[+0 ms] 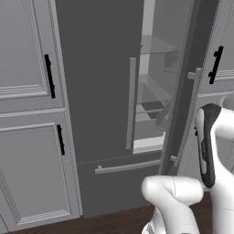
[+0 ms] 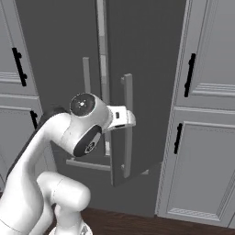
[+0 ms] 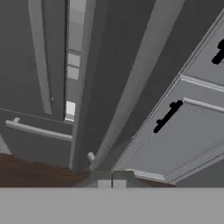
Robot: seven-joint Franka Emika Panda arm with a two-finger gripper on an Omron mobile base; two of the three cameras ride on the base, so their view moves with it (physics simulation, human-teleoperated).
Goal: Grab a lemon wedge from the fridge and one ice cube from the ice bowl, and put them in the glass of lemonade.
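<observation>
The fridge [image 1: 100, 91] fills the centre of the left base view, dark grey, with two doors and one bottom drawer. Its left door is shut; its right door [image 1: 183, 91] stands partly ajar, edge-on at centre right of that frame, and through the gap pale shelves [image 1: 155, 98] show, at least three stacked one above another. A tiny yellow speck, maybe the lemon wedge [image 1: 141, 45], sits at the gap's upper left edge; too small to be sure. Three light grey bar handles show there: one upright on the left door [image 1: 131, 103], one upright on the open door [image 1: 196, 75], one lying flat on the drawer [image 1: 128, 167].

In the right base view the white arm [image 2: 59, 137] rises from the lower left and its hand reaches to the open door's upright handle [image 2: 127, 124] at mid frame. The gripper [image 3: 112, 180] sits at the bottom centre of the hand view, its two tips pressed together well above the foot of that handle; whether the bar is pinched between them cannot be told.

Lighter grey cabinets flank the fridge, with four black handles counted in the right base view: two at the left edge [image 2: 18, 66], two at the right [image 2: 188, 75]. A dark wood floor [image 1: 114, 221] runs along the bottom
</observation>
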